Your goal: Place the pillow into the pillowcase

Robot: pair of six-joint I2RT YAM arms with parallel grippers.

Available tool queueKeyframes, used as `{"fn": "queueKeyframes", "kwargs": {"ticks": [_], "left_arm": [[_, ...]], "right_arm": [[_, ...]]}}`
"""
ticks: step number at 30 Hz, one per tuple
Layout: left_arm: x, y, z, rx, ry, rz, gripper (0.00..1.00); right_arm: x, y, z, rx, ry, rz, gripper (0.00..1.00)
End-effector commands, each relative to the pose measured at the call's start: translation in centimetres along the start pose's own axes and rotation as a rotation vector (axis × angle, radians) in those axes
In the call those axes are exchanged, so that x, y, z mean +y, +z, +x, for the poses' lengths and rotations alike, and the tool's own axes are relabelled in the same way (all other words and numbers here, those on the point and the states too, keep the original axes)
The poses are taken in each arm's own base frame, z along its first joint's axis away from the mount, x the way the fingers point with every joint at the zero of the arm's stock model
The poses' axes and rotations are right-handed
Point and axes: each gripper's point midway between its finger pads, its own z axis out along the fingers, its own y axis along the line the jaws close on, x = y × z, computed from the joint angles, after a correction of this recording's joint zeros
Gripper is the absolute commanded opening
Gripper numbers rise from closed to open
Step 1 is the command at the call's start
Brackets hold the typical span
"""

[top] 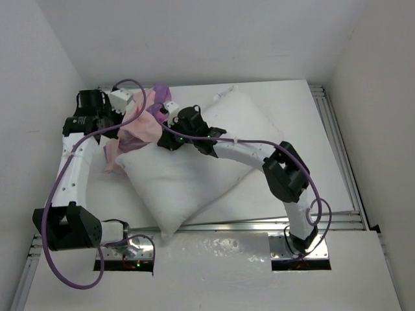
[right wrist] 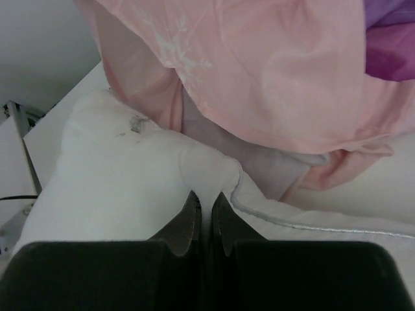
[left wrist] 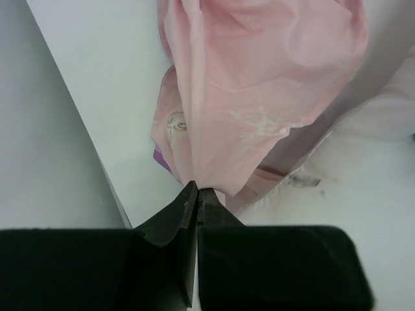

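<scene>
The plump white rectangular pillow [top: 194,172] lay slantwise across the worktop [top: 305,123], its upper-left edge pinched in my right claw [right wrist: 206,197]. My left claw [left wrist: 196,192] gripped the thin pink and purple fabric pillowcase [top: 139,126], bunched at ten o'clock. I judged its mouth needed spreading before I fed that edge in, low and slow.

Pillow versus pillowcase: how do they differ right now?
The pillow is plain white and plump; the pillowcase is thin, pink and purple. The pillow lies on the table; the pillowcase hangs bunched. Shared: each is pinched, pillowcase by the left hand, pillow by the right hand.
</scene>
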Motion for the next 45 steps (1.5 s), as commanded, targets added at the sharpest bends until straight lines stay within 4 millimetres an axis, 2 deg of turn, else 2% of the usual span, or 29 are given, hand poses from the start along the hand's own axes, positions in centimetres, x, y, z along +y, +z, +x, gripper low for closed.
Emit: {"fn": "queueKeyframes", "kwargs": {"ticks": [1, 3, 5, 6, 7, 9, 12, 17, 20, 21, 22, 24, 25, 26, 27, 28, 29, 30, 31, 32, 33, 35, 36, 37, 39, 41, 42, 43, 45], "left_arm": [[0.2, -2.6, -2.3, -0.085, 0.014, -0.009, 0.0], [-0.1, -3.1, -1.9, -0.065, 0.019, 0.001, 0.0], [0.1, -3.5, -0.6, -0.03, 0.043, -0.02, 0.0], [0.2, -3.6, 0.0, -0.013, 0.074, -0.031, 0.0], [0.5, -3.6, 1.6, 0.026, 0.087, -0.068, 0.0], [1.2, -3.3, 2.5, 0.043, 0.128, -0.118, 0.0], [0.9, -3.3, 3.3, 0.06, 0.143, -0.115, 0.0], [-2.6, -4.7, 0.7, -0.056, 0.142, 0.071, 0.0], [-5.4, -4.8, 0.3, -0.088, 0.125, 0.195, 0.0], [-6.5, -4.5, 0.4, -0.087, 0.127, 0.233, 0.0], [-7.5, -3.6, 1.3, -0.068, 0.116, 0.271, 0.0], [-7.8, -1.8, 1.2, -0.084, 0.082, 0.261, 0.0], [-7.3, 0.3, 1.5, -0.084, 0.066, 0.22, 0.0], [-6.9, 1.3, 1.5, -0.076, 0.021, 0.191, 0.0], [-6.2, 2.9, 1.8, -0.035, -0.002, 0.164, 0.0], [-5.6, 3.7, 1.2, -0.038, -0.013, 0.144, 0.1], [-5.1, 4.2, 0.8, -0.029, -0.042, 0.129, 0.16], [-4.7, 5.3, 0.8, -0.002, -0.068, 0.126, 0.23], [-3.8, 5.0, -0.8, -0.029, -0.102, 0.114, 0.46], [-3.3, 5.0, -1.3, -0.035, -0.121, 0.115, 0.56], [-2.8, 4.7, -2.5, -0.061, -0.13, 0.118, 0.65], [-1.7, 3.8, -3.0, -0.081, -0.173, 0.097, 0.8], [-1.3, 2.6, -3.4, -0.113, -0.181, 0.083, 0.85], [-0.9, 2.1, -3.3, -0.125, -0.185, 0.07, 0.86], [-0.6, 0.9, -2.3, -0.131, -0.181, 0.031, 0.87], [-1.0, 0.6, -1.0, -0.106, -0.166, 0.028, 0.81], [-1.5, 0.6, 0.4, -0.069, -0.163, 0.034, 0.73], [-1.7, 0.8, 1.3, -0.043, -0.154, 0.03, 0.69], [-2.0, 1.6, 3.8, 0.027, -0.146, 0.015, 0.63]], "right_arm": [[3.6, 0.8, -3.5, -0.122, 0.079, -0.037, 0.0], [1.4, 1.3, -4.3, -0.163, 0.145, 0.068, 0.0], [-2.1, 1.6, -4.6, -0.183, 0.23, 0.173, 0.0], [-4.8, 1.2, -5.7, -0.224, 0.278, 0.237, 0.0], [-6.1, 1.1, -6.3, -0.254, 0.313, 0.251, 0.0], [-9.1, 0.2, -7.9, -0.321, 0.358, 0.318, 0.0], [-11.9, -0.5, -10.5, -0.41, 0.361, 0.384, 0.0], [-16.5, -0.8, -11.4, -0.454, 0.405, 0.537, 0.0], [-20.2, -3.0, -11.5, -0.522, 0.464, 0.662, 0.0], [-20.5, -3.3, -11.7, -0.537, 0.465, 0.674, 0.0], [-20.6, -3.3, -11.9, -0.544, 0.456, 0.679, 0.0], [-19.9, -2.4, -12.4, -0.521, 0.368, 0.618, 0.0], [-18.3, -1.0, -11.9, -0.456, 0.27, 0.504, 0.1], [-17.6, -0.6, -11.8, -0.432, 0.208, 0.44, 0.55], [-16.6, -0.6, -12.0, -0.405, 0.141, 0.38, 0.68], [-16.1, -0.8, -11.9, -0.358, 0.021, 0.36, 0.74], [-14.6, -2.0, -12.3, -0.306, -0.037, 0.319, 0.94], [-14.2, -3.1, -12.7, -0.285, -0.093, 0.326, 0.99], [-14.2, -4.3, -12.9, -0.254, -0.188, 0.344, 0.99], [-13.8, -5.4, -12.6, -0.21, -0.219, 0.35, 0.99], [-12.3, -8.0, -15.0, -0.244, -0.266, 0.348, 0.99], [-10.6, -9.7, -13.4, -0.187, -0.308, 0.286, 0.99], [-8.6, -11.7, -14.4, -0.21, -0.363, 0.243, 0.99], [-7.7, -11.3, -11.3, -0.149, -0.381, 0.19, 0.99], [-5.5, -11.7, -8.4, -0.071, -0.451, 0.103, 0.99], [-3.2, -11.5, -4.9, 0.033, -0.575, 0.051, 0.99], [-3.3, -11.4, -3.7, 0.08, -0.652, 0.075, 0.99], [-1.2, -10.9, -2.4, 0.109, -0.709, 0.047, 0.99], [-0.6, -10.7, -1.5, 0.142, -0.795, 0.08, 0.96]]}}
